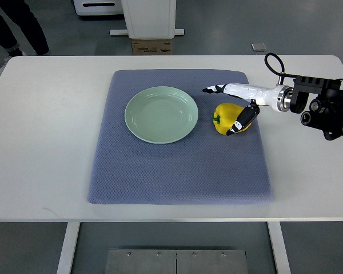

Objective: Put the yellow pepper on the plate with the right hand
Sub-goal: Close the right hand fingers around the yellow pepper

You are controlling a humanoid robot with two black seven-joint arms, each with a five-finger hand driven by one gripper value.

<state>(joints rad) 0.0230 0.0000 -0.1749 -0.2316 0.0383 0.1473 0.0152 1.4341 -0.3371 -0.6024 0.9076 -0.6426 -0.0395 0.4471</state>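
Top view: right hand (235,108) spread open over the pepper (228,119), one finger across it, gripping nothing; plate (161,114) at nine o'clock, bare mat (177,171) between

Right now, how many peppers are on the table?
1. The pepper lies on the mat, right of the plate, with the right robot hand over it. No others are visible.
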